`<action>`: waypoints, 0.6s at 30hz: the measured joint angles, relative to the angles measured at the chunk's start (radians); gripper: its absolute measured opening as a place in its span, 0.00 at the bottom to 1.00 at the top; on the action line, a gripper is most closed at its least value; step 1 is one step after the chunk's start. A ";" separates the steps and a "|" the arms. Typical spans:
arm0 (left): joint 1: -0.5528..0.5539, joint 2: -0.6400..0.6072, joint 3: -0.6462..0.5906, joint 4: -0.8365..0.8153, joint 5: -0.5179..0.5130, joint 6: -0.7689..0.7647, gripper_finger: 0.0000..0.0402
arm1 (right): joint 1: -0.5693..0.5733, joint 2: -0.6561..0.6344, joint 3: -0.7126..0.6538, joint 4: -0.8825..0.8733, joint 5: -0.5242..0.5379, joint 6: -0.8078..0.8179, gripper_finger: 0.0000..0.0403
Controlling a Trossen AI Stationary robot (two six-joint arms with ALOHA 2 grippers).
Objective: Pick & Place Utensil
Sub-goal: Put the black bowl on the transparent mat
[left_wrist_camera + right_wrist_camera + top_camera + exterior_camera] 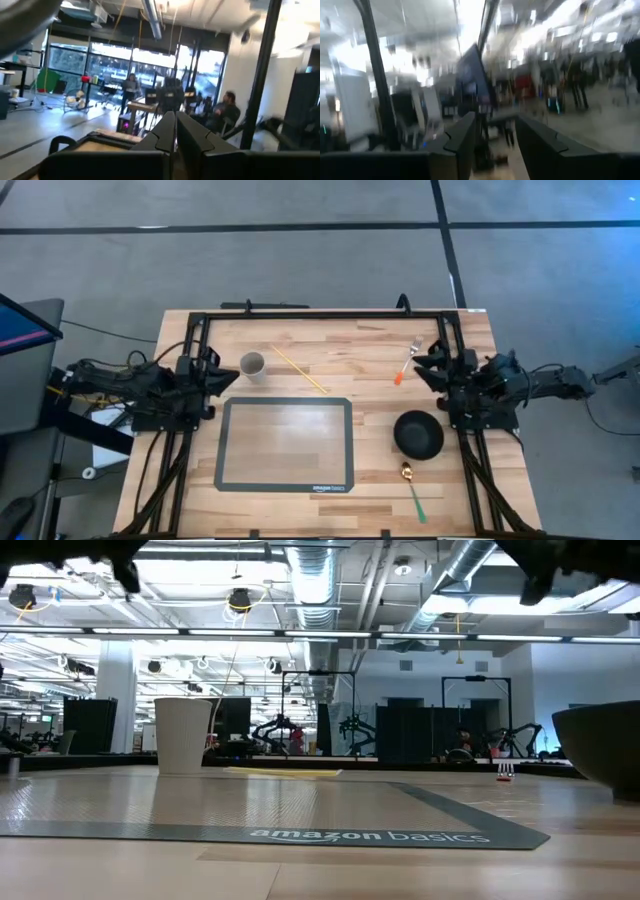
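A fork with an orange handle lies flat on the wood near the table's right side; in the low view the fork is a small far shape. A spoon with a gold bowl and green handle lies at the near right. Two yellow chopsticks lie by a white cup. My right gripper hovers at the right edge, just right of the fork, open. My left gripper moves at the left edge beside the cup, shut. Both wrist views look out over the room.
A dark-framed grey mat fills the table's middle and shows again as the mat in the low view. A black bowl stands right of it, between fork and spoon. A black frame rail runs along the far edge. People sit in the room behind.
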 joint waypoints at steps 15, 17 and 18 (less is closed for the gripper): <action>0.000 0.329 0.147 -0.014 -0.018 0.134 0.33 | 0.309 0.581 0.503 -0.772 0.032 0.310 0.39; 0.000 0.334 0.147 -0.014 -0.036 0.134 0.36 | 0.330 0.630 0.529 -0.864 0.036 0.438 0.40; 0.000 0.334 0.147 -0.015 -0.043 0.134 0.37 | 0.340 0.657 0.540 -0.909 0.041 0.515 0.40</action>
